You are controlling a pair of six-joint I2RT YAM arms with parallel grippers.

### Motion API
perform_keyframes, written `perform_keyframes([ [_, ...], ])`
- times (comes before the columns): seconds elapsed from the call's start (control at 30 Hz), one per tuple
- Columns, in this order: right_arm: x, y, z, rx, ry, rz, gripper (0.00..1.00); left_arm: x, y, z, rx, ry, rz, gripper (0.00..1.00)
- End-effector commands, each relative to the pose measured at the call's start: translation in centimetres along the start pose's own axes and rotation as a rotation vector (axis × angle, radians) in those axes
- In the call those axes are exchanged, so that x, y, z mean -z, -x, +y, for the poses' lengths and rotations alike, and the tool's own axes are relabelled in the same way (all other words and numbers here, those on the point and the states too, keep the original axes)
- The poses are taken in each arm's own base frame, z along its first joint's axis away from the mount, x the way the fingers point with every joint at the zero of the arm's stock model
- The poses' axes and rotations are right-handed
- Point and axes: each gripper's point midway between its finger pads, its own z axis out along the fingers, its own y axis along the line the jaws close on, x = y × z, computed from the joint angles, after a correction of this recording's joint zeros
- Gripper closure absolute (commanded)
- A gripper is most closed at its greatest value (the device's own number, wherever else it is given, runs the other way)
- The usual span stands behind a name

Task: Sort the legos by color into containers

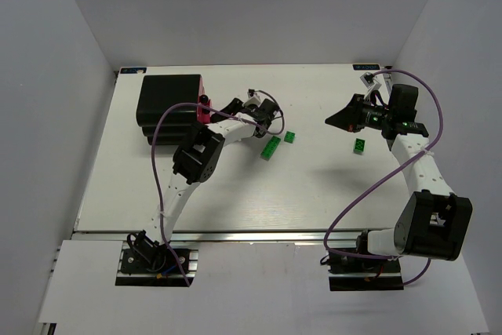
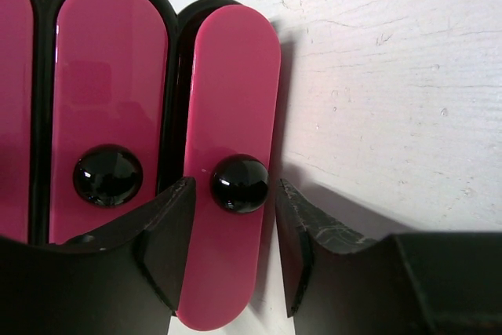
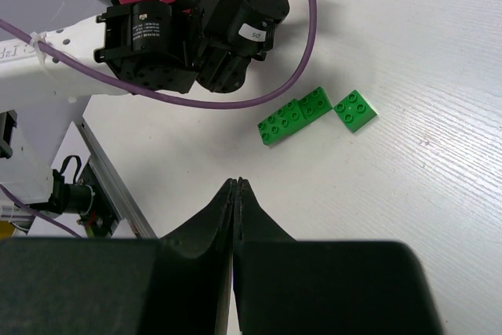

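Left tool [image 2: 234,194] is released, its fingers [image 2: 169,233] flanking the round black knob [image 2: 239,183] of a pink drawer [image 2: 231,84]. Step in hand: opening a container. Next: clench on the knob, then pull straight. Right tool [image 3: 237,186] is clenched and empty. Green legos [image 3: 294,115] lie ahead of it on the counter [image 3: 439,194].

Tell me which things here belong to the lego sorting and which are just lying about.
Job: long green lego, small green lego beside it, third green lego, pink drawers, black cabinet.
Lying about: only the purple cables.
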Motion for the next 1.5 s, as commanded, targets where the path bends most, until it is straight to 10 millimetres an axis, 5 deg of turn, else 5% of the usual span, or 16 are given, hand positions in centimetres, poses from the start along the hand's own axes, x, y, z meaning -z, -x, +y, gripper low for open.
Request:
perform_keyframes([
  [0.0, 0.1, 0.7, 0.2, 0.027, 0.015, -0.013, 1.00, 0.0, 0.3, 0.4, 0.007, 0.039, -0.009, 0.45],
  [0.67, 0.1, 0.7, 0.1, 0.025, 0.014, -0.013, 1.00, -1.1, -1.4, 0.1, -0.030, 0.058, 0.019, 0.48],
  [1.17, 0.1, 0.7, 0.1, 0.025, 0.015, -0.012, 1.00, -0.4, -0.3, 0.6, 0.009, 0.057, -0.004, 0.91],
  [1.47, 0.2, 0.7, 0.1, 0.023, 0.016, -0.013, 1.00, 2.1, 2.3, 0.6, 0.028, 0.025, -0.066, 0.92],
])
